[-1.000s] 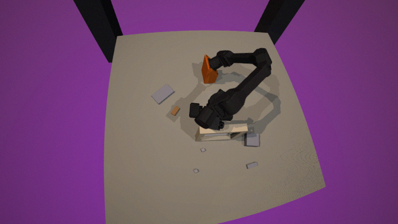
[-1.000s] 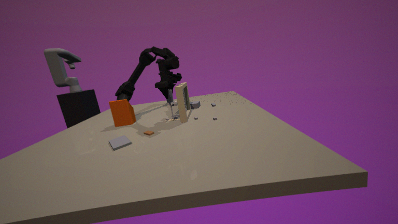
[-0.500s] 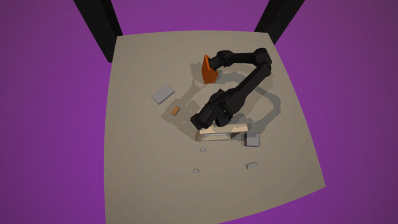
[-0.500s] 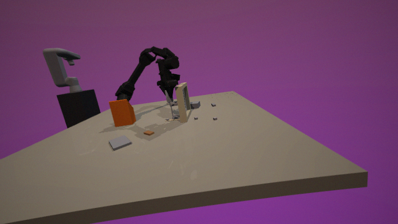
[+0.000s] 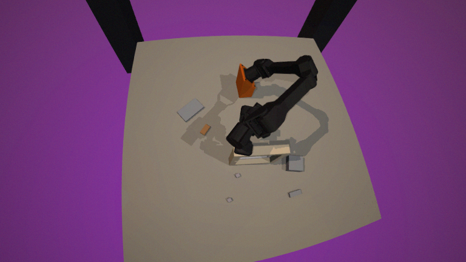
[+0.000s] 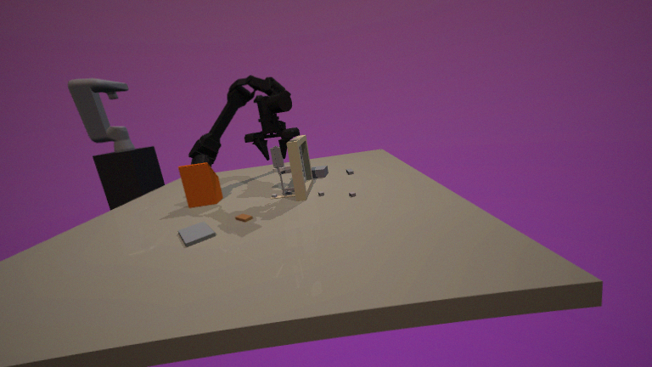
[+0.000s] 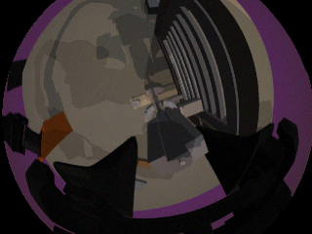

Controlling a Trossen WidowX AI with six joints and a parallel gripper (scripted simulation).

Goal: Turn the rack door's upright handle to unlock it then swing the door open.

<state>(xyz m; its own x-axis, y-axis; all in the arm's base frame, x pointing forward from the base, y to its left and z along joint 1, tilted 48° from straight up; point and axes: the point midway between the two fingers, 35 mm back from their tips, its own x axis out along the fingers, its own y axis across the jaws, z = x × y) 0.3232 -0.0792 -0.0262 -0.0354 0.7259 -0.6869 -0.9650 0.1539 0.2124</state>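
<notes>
The rack's beige frame (image 5: 281, 149) (image 6: 296, 171) stands upright on the table. A dark slatted panel (image 7: 205, 63) shows on the right of the wrist view. It seems in line with the frame; I cannot tell exactly how far the door is open. The grey upright handle (image 6: 276, 156) (image 7: 168, 129) stands on a thin stem beside the frame; its turn angle is unclear. My gripper (image 6: 275, 157) (image 7: 166, 133) is open and points down, its fingers on either side of the handle's top, one close to the frame. Contact cannot be made out. The arm hides the handle in the top view.
An orange wedge-shaped block (image 5: 244, 87) (image 6: 199, 185) stands by the arm's base. A grey slab (image 5: 190, 110) (image 6: 197, 234) and small orange block (image 5: 205, 129) (image 6: 244, 217) lie nearby. A grey box (image 5: 295, 164) (image 6: 320, 171) sits beside the frame, with small grey blocks beyond.
</notes>
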